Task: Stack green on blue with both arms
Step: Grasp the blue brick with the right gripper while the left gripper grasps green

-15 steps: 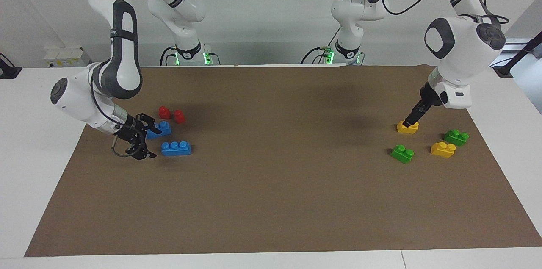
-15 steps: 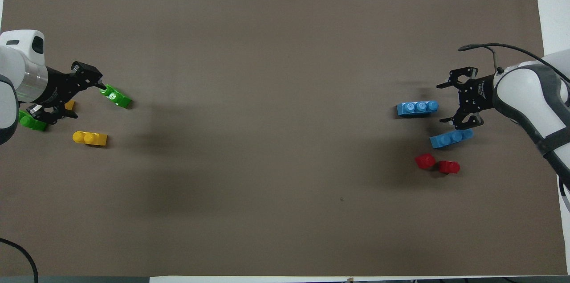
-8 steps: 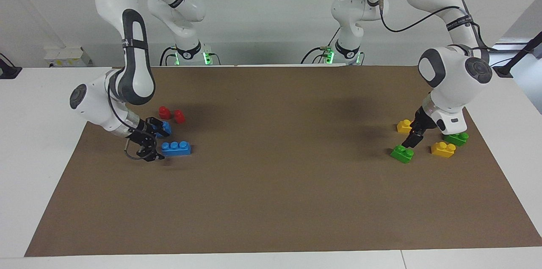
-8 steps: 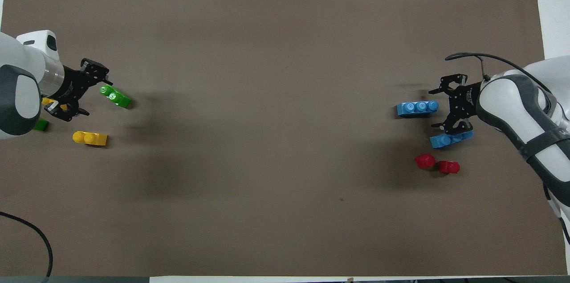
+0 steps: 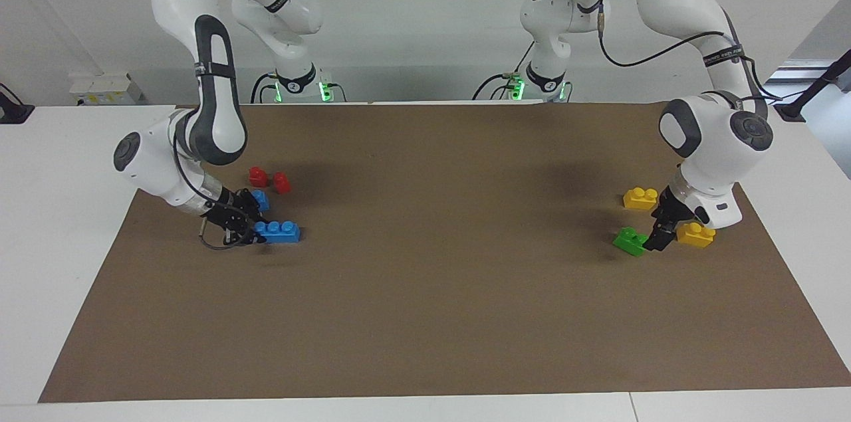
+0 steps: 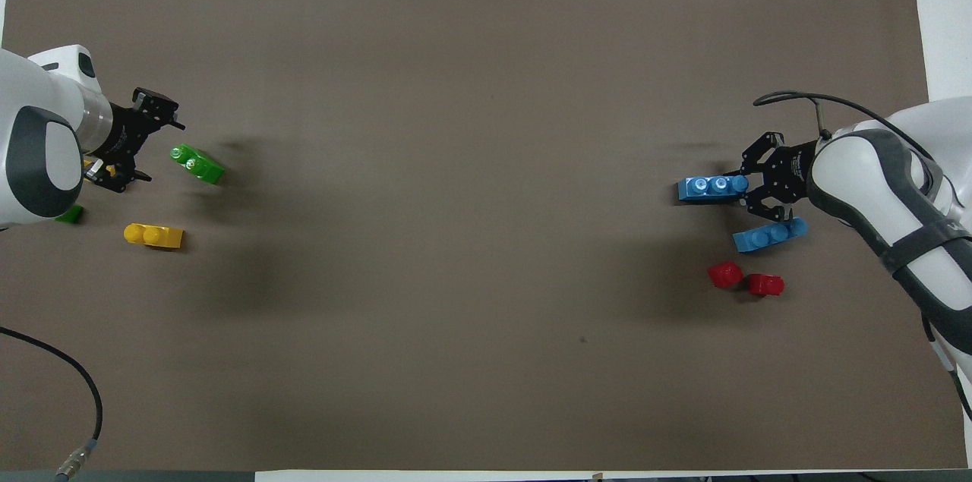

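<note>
Green brick (image 5: 629,240) beside left claw (image 5: 659,239), open

Glossy plastic green brick (image 5: 630,240), blue brick (image 5: 278,231); matt brown mat (image 5: 439,289)

you had two blue bricks (image 6: 711,187), two green bricks (image 6: 197,163), two yellow bricks (image 6: 153,235), two red pieces (image 6: 725,274) and two arms (image 5: 715,136) on the mat (image 6: 471,254).
</note>
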`<state>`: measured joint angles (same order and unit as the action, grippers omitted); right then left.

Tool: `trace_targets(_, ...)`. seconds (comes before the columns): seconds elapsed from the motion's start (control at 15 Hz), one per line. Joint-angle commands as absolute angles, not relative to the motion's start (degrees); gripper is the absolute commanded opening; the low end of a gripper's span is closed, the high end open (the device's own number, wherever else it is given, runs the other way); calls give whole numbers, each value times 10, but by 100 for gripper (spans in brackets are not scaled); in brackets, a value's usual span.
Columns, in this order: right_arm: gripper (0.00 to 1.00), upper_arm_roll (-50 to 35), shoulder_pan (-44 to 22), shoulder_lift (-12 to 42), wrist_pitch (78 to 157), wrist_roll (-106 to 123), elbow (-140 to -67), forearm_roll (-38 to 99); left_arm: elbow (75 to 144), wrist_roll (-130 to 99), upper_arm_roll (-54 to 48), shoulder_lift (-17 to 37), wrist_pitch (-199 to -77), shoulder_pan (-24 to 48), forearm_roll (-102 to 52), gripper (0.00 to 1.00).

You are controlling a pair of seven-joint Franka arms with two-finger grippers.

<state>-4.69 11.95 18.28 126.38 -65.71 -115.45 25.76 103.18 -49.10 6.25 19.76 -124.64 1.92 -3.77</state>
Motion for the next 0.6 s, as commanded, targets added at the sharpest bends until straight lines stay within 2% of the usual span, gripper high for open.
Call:
trace_targets(0.0,0,-48,123,178,1273,-635,-1158,277,1006,-504,61,225,-1262,17,-47,100)
trace_targets(0.2,0,-48,110,185,1264,-624,-1116,276,1005,-504,61,236,-1267,18,-44,100)
trace_targets(0.53,0,-50,31,177,1202,-724,-1043,277,998,-496,57,256,-1233,14,-44,99)
